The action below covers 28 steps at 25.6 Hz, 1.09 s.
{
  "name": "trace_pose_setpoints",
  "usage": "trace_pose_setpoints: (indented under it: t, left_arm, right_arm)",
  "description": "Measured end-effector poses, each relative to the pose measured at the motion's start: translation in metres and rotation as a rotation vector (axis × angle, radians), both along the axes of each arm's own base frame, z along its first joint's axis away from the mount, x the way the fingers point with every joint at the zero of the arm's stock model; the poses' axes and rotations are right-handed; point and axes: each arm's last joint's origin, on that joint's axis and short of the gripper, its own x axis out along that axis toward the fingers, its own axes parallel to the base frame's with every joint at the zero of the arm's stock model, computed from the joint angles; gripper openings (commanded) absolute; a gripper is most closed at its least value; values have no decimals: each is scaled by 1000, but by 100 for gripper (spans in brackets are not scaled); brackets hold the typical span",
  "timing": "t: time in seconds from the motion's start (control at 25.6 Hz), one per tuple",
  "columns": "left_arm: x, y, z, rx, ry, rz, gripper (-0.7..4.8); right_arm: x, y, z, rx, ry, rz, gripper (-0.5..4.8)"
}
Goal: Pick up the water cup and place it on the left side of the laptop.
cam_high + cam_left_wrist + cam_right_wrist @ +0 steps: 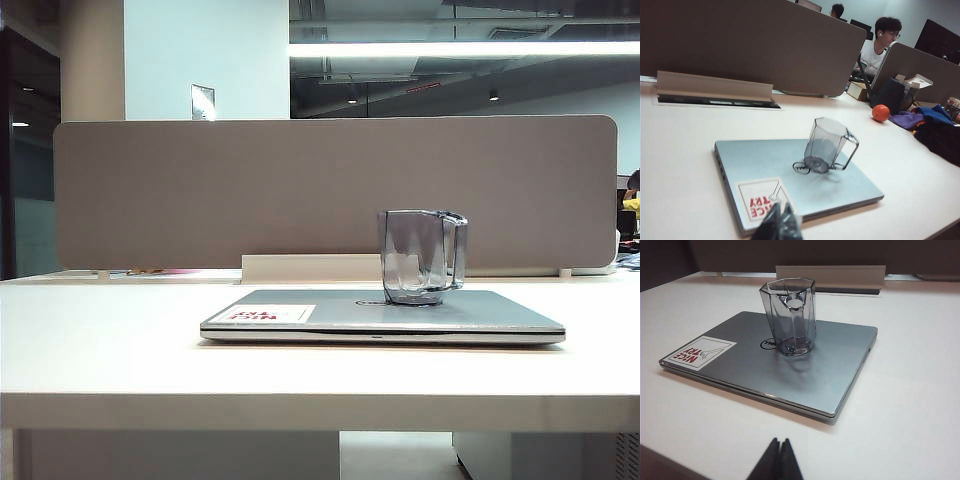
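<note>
I was working in an open-plan office: grey fabric desk partitions [330, 190] divided white desks [100, 340], a colleague with earbuds [880, 45] sat at the neighbouring station beside dark monitors [937, 40], and strip lighting [460, 48] ran overhead.

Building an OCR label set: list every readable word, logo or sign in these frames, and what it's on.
"NICE TRY", red letters on the white sticker on the lid of the laptop.
Dark oval logo on the lid beside the water cup: partly hidden by the cup, not readable.
Wall notice behind the divider: too small to read.
No other text is visible.
</note>
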Motion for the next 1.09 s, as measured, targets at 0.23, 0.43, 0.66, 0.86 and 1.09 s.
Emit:
trace_pose_setpoints:
  t: [0.23, 0.43, 0.66, 0.86, 1.09]
  left_arm:
    - [18, -4, 24, 11, 53, -24, -6]
    - [32, -7, 32, 40, 69, -56, -6]
    - [65, -17, 38, 62, 90, -97, -6]
    - [92, -51, 32, 78, 126, -234, -6]
    - [113, -93, 20, 123, 181, -297, -5]
  right_arm:
    - [0, 0, 0, 0, 0, 0, -6]
    - [0, 0, 0, 0, 0, 0, -6]
    - [0, 0, -1, 0, 6, 0, -6]
    - [0, 0, -1, 0, 7, -1, -6]
    - [0, 0, -1, 0, 7, -2, -6]
